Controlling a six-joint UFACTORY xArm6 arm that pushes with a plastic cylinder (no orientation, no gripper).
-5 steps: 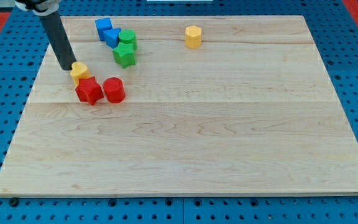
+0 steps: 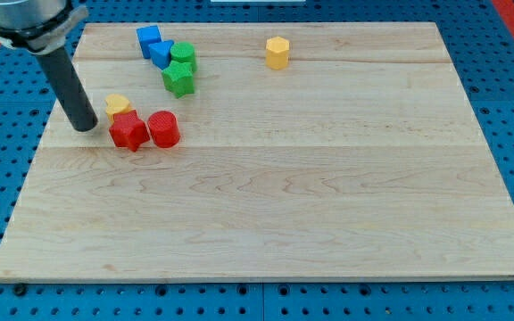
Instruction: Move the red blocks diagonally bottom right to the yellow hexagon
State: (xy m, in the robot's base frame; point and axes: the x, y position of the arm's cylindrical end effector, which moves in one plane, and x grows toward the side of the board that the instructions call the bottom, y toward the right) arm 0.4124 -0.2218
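Observation:
Two red blocks lie side by side at the board's left: a red star-shaped block [image 2: 128, 131] and a red cylinder [image 2: 163, 128] touching it on the right. A small yellow block [image 2: 118, 105] sits just above the red star. The yellow hexagon [image 2: 277, 53] stands near the view's top, right of centre. My tip [image 2: 86, 127] rests on the board just left of the red star, a small gap apart from it.
Two blue blocks [image 2: 154, 45] and two green blocks [image 2: 179, 69] cluster near the view's top left. The wooden board [image 2: 328, 196] lies on a blue pegboard; its left edge is close to my tip.
My tip has moved down and slightly left, from beside the small yellow block to the left of the red star. The small yellow block has shifted slightly down and right; the other blocks have not visibly moved.

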